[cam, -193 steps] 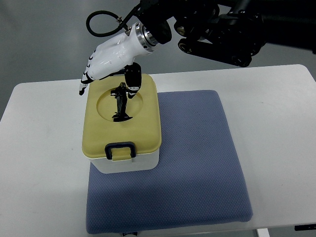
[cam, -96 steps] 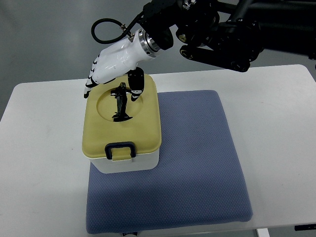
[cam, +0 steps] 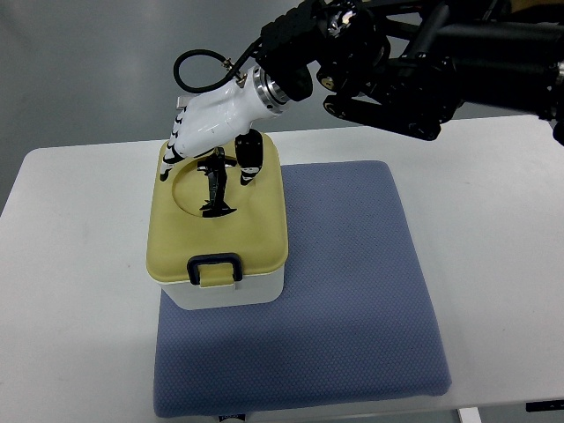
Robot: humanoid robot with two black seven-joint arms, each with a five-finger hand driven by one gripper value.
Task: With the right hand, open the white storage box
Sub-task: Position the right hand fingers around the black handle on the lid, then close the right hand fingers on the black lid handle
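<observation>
The right hand (cam: pixel 211 123) hovers with loose fingers, holding nothing, over the far edge of the closed box (cam: pixel 218 225). The box stands on the blue mat's (cam: pixel 352 291) left side; bare table (cam: pixel 70 264) lies further left.

Bright, even light; sharp focus

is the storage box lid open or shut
Shut: the yellow lid sits flat on the white storage box, front latch down.
</observation>
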